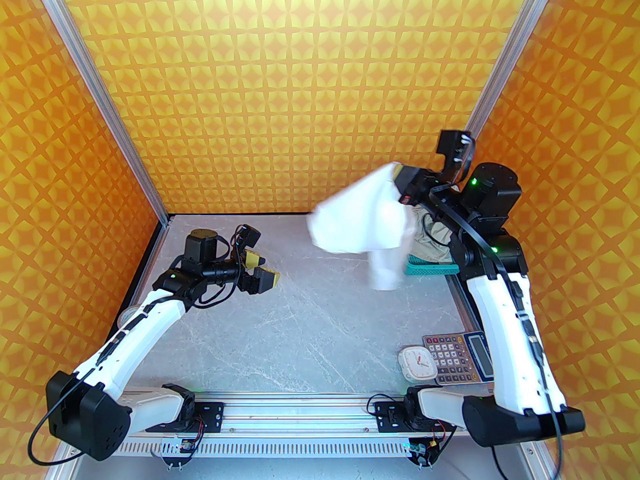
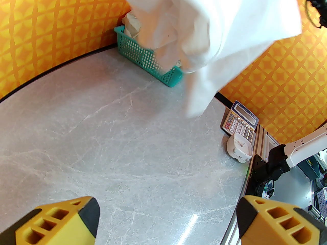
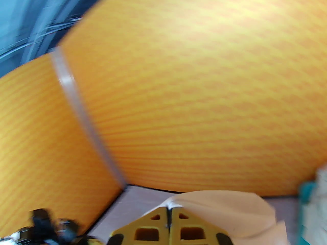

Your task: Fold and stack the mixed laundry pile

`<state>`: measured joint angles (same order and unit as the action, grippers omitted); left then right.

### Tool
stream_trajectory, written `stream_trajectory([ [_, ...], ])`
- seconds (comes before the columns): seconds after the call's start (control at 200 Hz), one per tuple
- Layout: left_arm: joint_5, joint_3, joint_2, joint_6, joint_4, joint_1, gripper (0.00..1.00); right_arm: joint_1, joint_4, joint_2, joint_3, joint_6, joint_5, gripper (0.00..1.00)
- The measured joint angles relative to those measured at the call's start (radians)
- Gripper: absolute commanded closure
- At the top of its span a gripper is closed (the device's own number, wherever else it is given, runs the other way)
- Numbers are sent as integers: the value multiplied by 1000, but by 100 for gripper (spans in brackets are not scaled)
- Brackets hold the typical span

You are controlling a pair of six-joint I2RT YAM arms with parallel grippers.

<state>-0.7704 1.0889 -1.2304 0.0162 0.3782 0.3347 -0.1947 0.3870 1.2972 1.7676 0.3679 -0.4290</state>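
Observation:
My right gripper (image 1: 397,173) is raised high at the back right, shut on an edge of the white T-shirt (image 1: 362,220), which hangs blurred in the air with one end trailing down near the table. The right wrist view shows the yellow fingers (image 3: 153,228) pressed together on a fold of the T-shirt (image 3: 219,210). The pale greenish shorts (image 1: 432,245) lie bunched in the teal basket (image 1: 432,268). My left gripper (image 1: 264,269) hovers open over the table's left side, far from the cloth; in the left wrist view its fingertips (image 2: 86,213) stand wide apart.
A calculator (image 1: 457,358) and a small white clock (image 1: 417,363) lie near the front right, beside the right arm. The teal basket (image 2: 143,55) sits against the back right wall. Grey marble tabletop (image 1: 280,328) spreads between the arms. Orange walls enclose three sides.

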Motion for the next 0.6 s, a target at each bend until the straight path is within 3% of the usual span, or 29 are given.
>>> stream_trajectory([
  [0.085, 0, 0, 16, -3, 2, 0, 8, -78, 5, 24, 0, 18, 2, 100],
  [0.265, 13, 0, 56, -11, 20, 0, 9, -132, -10, 171, -142, 66, 53, 100],
  [0.295, 21, 0, 66, -10, 27, 0, 9, -139, -10, 219, -174, 71, 64, 92],
  [0.38, 48, -8, 104, -6, 39, 0, 9, -151, -2, 369, -236, 83, 88, 59],
  [0.42, 64, -20, 126, -2, 45, 0, 9, -155, 14, 452, -248, 89, 98, 50],
  [0.49, 92, -37, 150, 11, 57, 0, 12, -157, 58, 543, -257, 84, 131, 40],
  [0.6, 141, -50, 132, 28, 85, 0, 18, -156, 124, 551, -302, 63, 180, 38],
])
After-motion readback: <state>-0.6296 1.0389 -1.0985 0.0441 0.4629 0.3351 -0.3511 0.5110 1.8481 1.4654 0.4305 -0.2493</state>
